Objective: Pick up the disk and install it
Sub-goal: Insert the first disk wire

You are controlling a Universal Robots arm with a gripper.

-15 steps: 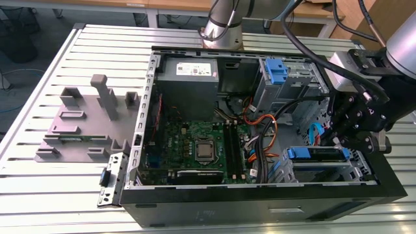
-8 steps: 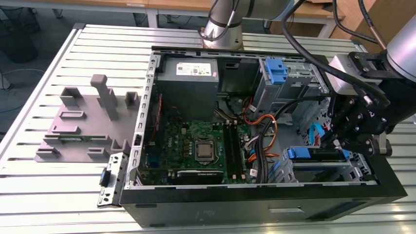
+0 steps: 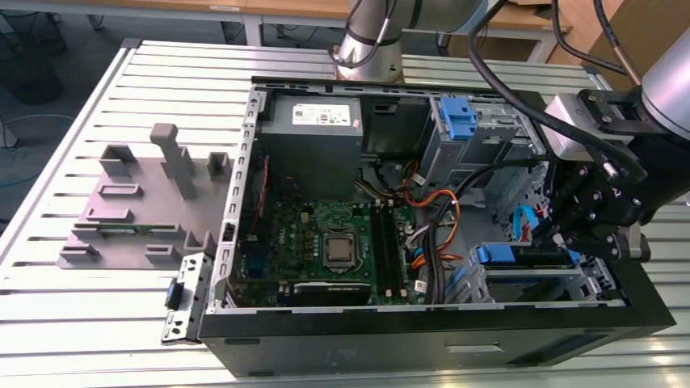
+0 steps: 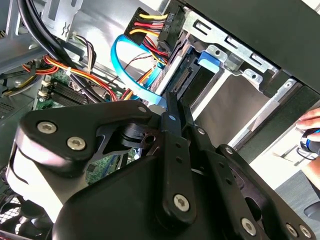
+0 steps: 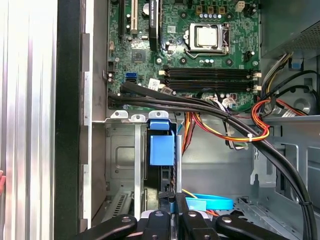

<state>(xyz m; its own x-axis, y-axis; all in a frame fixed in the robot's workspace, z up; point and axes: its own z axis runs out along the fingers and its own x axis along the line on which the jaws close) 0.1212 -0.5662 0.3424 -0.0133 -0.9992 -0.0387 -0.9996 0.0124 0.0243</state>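
Hovering over the drive cage of the open computer case (image 3: 431,339), gripper (image 5: 172,216) pressed together, pinching nothing. Disk (image 5: 162,149) seated upright in the cage slot just beside the fingertips, blue caddy tab showing, near the motherboard (image 5: 190,45).

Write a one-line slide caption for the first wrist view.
Hand poised over the disk seated upright in the drive cage, beside the motherboard.

No print could be read anywhere: the white sticker (image 3: 325,115) on the power supply (image 3: 313,129) carried marks too small to make out, and the markings on the motherboard (image 5: 190,45) in the first wrist view were likewise illegible.
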